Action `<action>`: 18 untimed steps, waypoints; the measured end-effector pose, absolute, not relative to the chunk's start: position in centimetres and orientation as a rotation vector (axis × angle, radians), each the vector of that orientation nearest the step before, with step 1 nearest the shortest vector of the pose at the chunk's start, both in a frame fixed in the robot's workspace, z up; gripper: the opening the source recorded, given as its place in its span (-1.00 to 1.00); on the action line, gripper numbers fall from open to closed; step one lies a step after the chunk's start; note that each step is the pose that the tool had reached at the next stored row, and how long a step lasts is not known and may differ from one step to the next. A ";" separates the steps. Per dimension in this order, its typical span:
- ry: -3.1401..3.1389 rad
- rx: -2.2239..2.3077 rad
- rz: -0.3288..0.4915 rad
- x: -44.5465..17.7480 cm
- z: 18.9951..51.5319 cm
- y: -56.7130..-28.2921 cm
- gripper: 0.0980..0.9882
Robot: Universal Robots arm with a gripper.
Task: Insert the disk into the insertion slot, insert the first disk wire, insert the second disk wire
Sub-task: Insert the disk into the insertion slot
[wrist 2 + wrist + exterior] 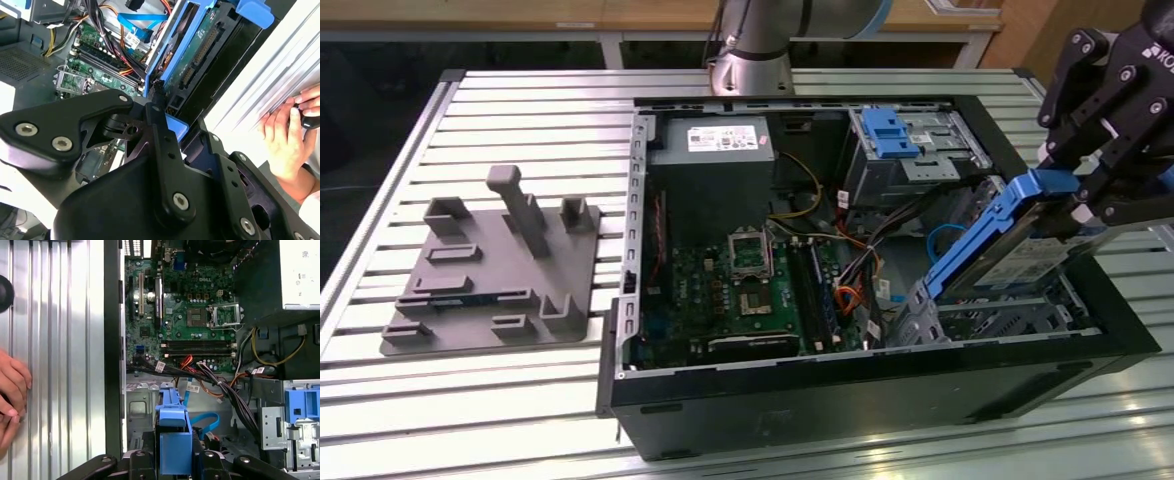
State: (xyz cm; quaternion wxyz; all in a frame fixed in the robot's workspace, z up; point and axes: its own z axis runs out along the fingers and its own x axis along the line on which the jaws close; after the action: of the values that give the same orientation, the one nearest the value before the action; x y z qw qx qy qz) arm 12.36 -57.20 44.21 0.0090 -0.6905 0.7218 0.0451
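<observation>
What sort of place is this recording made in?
Probably a robotics lab bench for computer assembly: a slotted aluminium table, an open black desktop computer case on it, and a black gripper holding a blue-framed silver disk.

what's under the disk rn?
The disk, held tilted in the gripper, is above the insertion slot, the perforated silver cage, with its lower end near the cage's edge. The cage interior directly beneath the disk is open.

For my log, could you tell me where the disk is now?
At the exterior view's right, the disk is held tilted by the gripper, lower end at the insertion slot.
</observation>
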 end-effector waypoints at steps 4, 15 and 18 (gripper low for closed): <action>2.263 -2.148 0.141 12.4 44.0 -57.2 -0.41; 2.263 -2.148 0.141 12.4 42.7 -57.2 -0.41; 2.263 -2.148 0.141 12.4 42.2 -57.2 -0.41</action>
State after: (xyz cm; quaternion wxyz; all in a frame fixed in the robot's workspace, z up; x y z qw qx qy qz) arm 12.40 -57.21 42.17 0.0091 -0.6877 0.7245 0.0450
